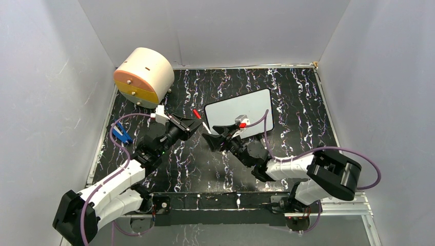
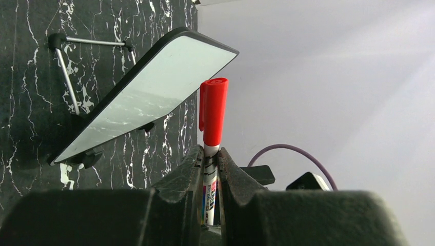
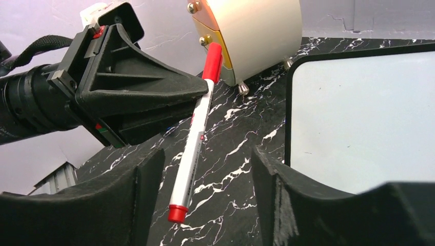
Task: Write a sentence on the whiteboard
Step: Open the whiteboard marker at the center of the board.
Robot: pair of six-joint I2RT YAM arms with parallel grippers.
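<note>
**Top external:** From my remote desk, the small white rectangular whiteboard with a thin dark rim point(image 1: 241, 111) sits right of centre on the black, white-veined marble worktop point(image 1: 302, 102). It is well apart from the beige drum with an orange-and-yellow face point(image 1: 146, 76) in the far left corner. The left gripper point(image 1: 197, 123) and the right gripper point(image 1: 209, 132) face each other near the board's near left corner.

**Left wrist:** My left jaws are clamped on the white barrel of a red-capped marker pen point(image 2: 214, 110), its cap standing beyond the fingertips. The whiteboard point(image 2: 149, 87) leans tilted on a thin metal wire stand point(image 2: 66, 77).

**Right wrist:** My right jaws stand wide apart, gripping nothing. The marker pen point(image 3: 197, 133), pinched by the left gripper point(image 3: 200, 95), hangs between them. The whiteboard point(image 3: 359, 123) lies to the right, its face plain white.
</note>
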